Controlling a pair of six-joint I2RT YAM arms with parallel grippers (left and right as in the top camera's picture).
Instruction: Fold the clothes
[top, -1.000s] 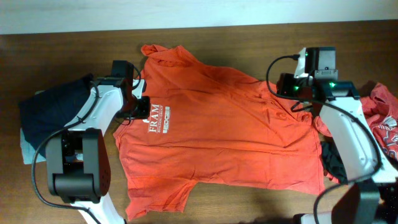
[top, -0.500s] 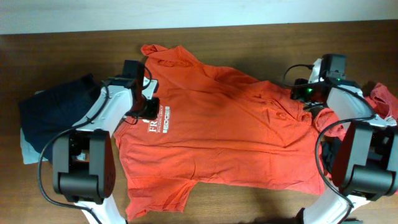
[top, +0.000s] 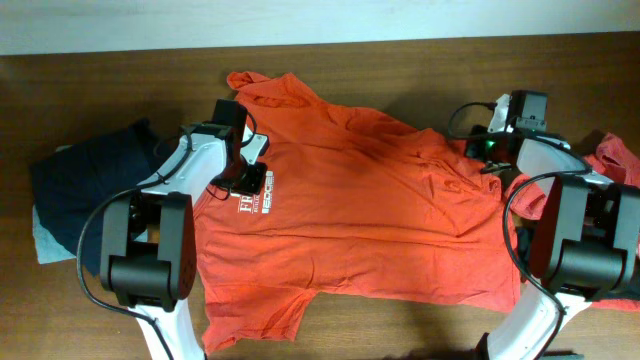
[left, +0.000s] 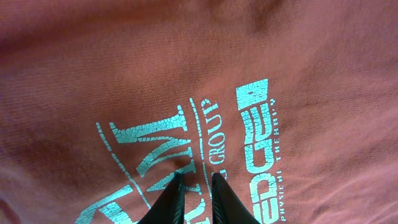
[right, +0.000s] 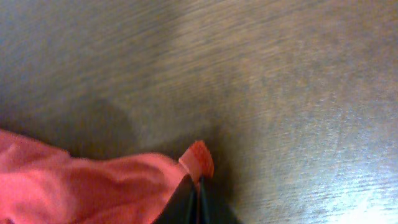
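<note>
While the orange T-shirt (top: 370, 200) is lying spread across the table (top: 100, 90), the left gripper (left: 196, 190) is resting on its lettering and the right gripper (right: 196, 196) is clamping its edge.

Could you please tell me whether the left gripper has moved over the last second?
Yes. In the overhead view the left gripper has shifted away from the dark navy pile and inward over the white lettering on the orange shirt.
</note>
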